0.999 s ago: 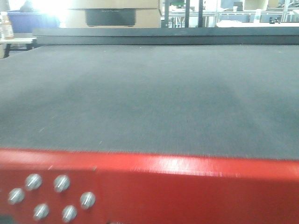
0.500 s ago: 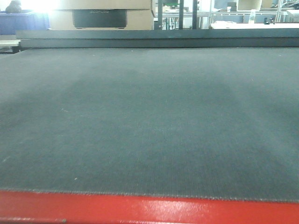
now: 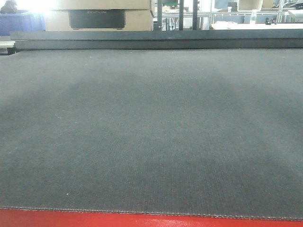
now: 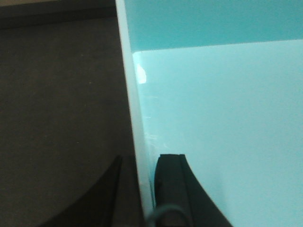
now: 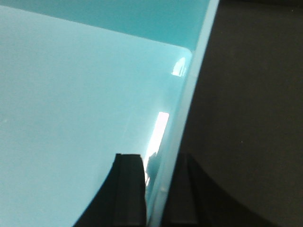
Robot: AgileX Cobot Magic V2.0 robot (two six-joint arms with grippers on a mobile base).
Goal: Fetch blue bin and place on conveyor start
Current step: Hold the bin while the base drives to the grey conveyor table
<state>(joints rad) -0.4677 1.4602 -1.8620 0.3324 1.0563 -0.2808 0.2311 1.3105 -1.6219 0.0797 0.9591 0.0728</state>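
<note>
The blue bin [image 4: 213,118] is glossy plastic, conveyor start [image 3: 151,132] matte, perhaps woven.

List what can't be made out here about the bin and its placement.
- Wrist views: most of the bin is cut off by the frame edges; only the wall parts gripped by the left gripper and right gripper, and part of the bin's inside, show.
- Wrist views: whether the bin touches the belt; its walls hide the underside.
- Front view: bin and grippers are out of frame.

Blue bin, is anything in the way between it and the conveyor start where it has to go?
Nothing visible. The left gripper and right gripper each clamp a wall of the blue bin, and the conveyor start shows only bare belt ahead and beside the bin.
</note>
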